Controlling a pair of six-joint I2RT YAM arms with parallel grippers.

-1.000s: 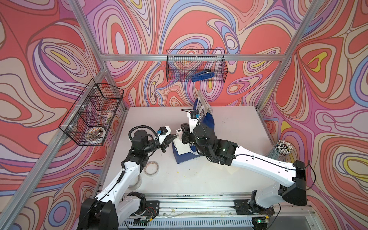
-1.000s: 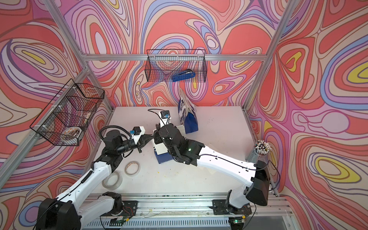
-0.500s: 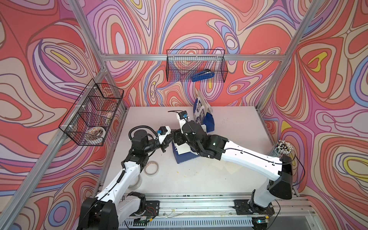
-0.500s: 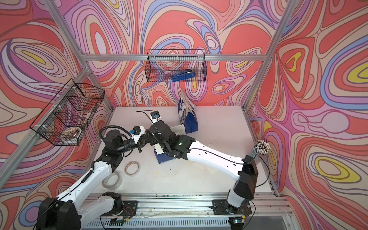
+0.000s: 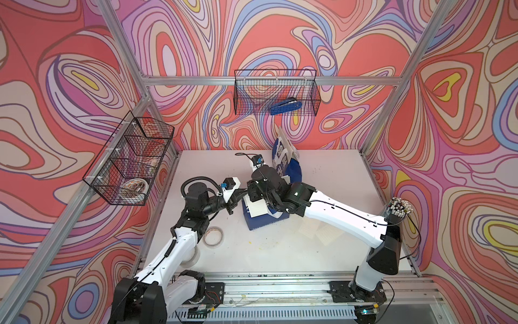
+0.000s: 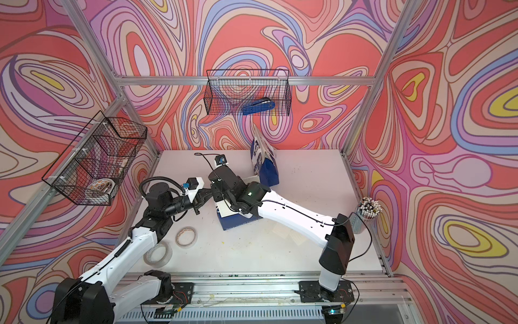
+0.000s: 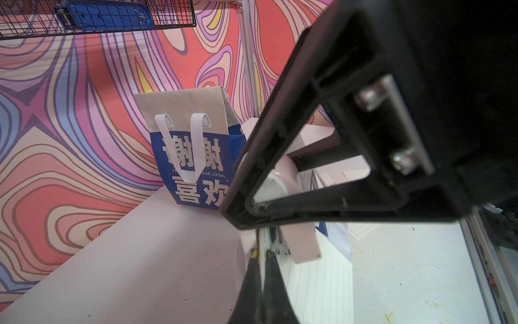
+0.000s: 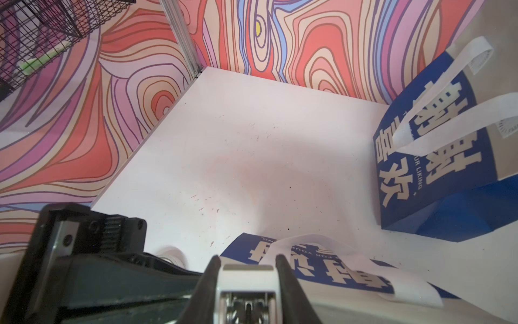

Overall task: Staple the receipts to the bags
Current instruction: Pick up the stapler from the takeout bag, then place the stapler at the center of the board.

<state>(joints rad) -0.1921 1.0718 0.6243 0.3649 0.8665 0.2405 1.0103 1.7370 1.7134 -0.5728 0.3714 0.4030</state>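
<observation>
One blue-and-white bag (image 5: 265, 221) lies flat mid-table with a lined white receipt (image 5: 256, 209) on its face; the same receipt (image 7: 316, 280) fills part of the left wrist view. The second bag (image 5: 283, 157), with large Chinese characters, stands upright behind it. My right gripper (image 8: 248, 261) is shut on a white stapler (image 8: 248, 277) over the flat bag's (image 8: 322, 269) left end. My left gripper (image 5: 240, 194) is shut, its tips at that same edge right beside the right gripper; whether it pinches paper is hidden.
Two more receipts (image 5: 308, 228) (image 5: 326, 235) lie under my right forearm. Two tape rolls (image 5: 213, 237) (image 5: 190, 256) sit front left. A pen cup (image 5: 398, 209) stands at the right edge. A blue stapler (image 5: 286, 108) rests in the back wall's wire basket; another basket (image 5: 131, 162) hangs left.
My right gripper has shifted left along the flat bag toward the left gripper, opening and closing on the stapler as it went. The left arm has stayed put.
</observation>
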